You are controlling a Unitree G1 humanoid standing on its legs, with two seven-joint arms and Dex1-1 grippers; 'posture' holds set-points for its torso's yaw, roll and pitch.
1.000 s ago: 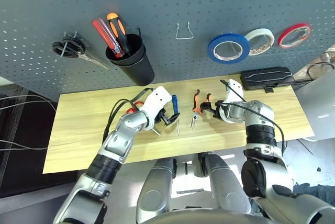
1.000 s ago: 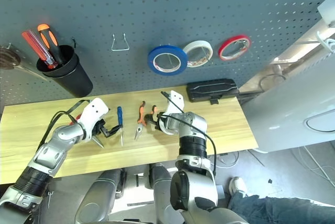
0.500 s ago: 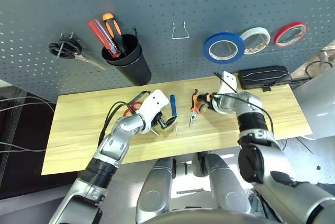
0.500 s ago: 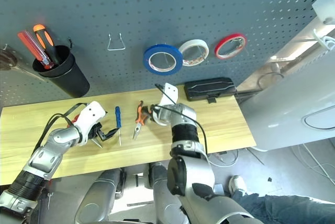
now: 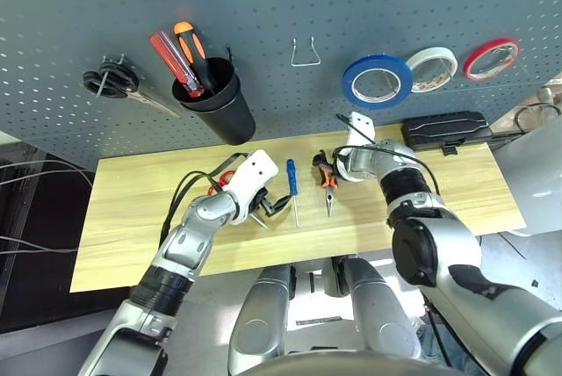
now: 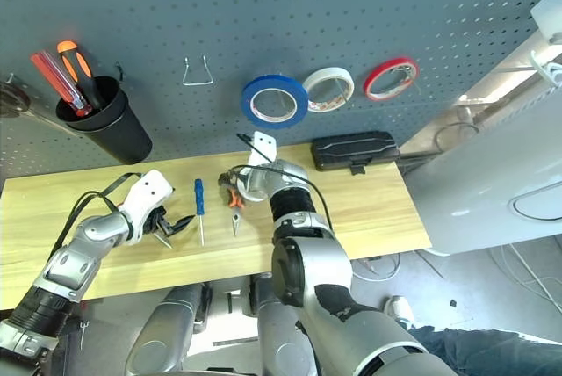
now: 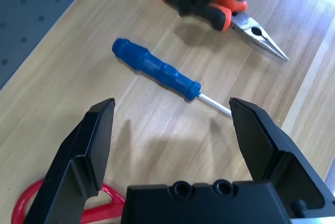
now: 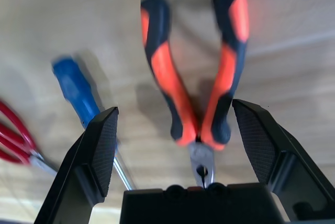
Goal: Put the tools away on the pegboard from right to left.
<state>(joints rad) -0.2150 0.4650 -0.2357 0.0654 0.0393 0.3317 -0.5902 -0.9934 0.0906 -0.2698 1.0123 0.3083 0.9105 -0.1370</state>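
While blue tape [image 5: 378,81] hangs on pegboard [image 5: 263,16], pliers [image 8: 193,85] lie on table [image 5: 132,209], straddled by wide-open right claw [image 8: 180,130]. Stiff, nose-heavy; rubbery handles best gripped together. Left claw [image 7: 178,130] held wide over screwdriver [image 7: 157,69].

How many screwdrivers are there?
3: a blue one lying on the table, a red one and an orange-black one standing in the black cup.
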